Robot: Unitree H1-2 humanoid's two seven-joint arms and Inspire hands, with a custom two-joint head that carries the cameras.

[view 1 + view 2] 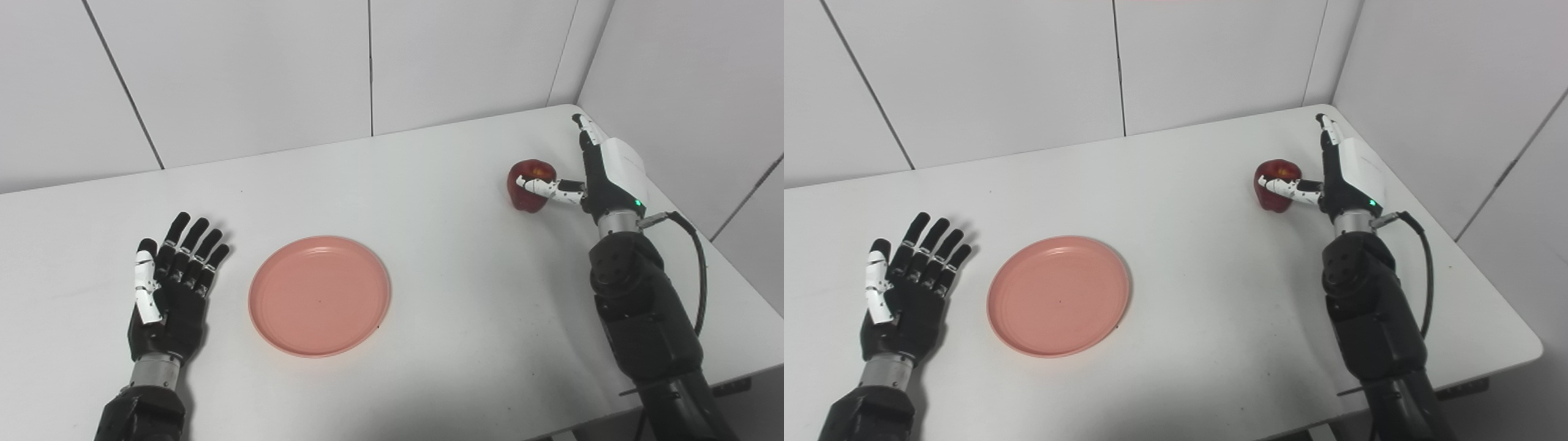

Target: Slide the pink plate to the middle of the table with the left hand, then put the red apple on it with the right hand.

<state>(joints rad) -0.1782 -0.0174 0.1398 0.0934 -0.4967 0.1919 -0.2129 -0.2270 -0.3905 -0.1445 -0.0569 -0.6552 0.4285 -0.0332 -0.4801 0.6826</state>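
Pink plate, left eye view: the pink plate (319, 296) lies flat and empty on the white table (429, 257), a little left of the middle.
Left hand, left eye view: the left hand (168, 294) rests palm up just beside the plate's left rim, apart from it, its fingers (195, 242) spread straight and holding nothing.
Red apple, left eye view: the red apple (528, 185) stands near the far right corner of the table, well apart from the plate.
Right hand, left eye view: the right hand (603, 171) stands on edge beside the apple, thumb laid across the fruit's near side, the other fingers pointing straight away past it; not closed round the apple.

Pink plate, right eye view: plate (1058, 295) and apple (1276, 184) sit in the same places, bare table between them.
Left hand, right eye view: the palm (903, 300) faces up, open and empty.
Right hand, right eye view: the thumb appears to touch the apple, though contact is hard to confirm at this range; the hand (1344, 174) has no hold on it.
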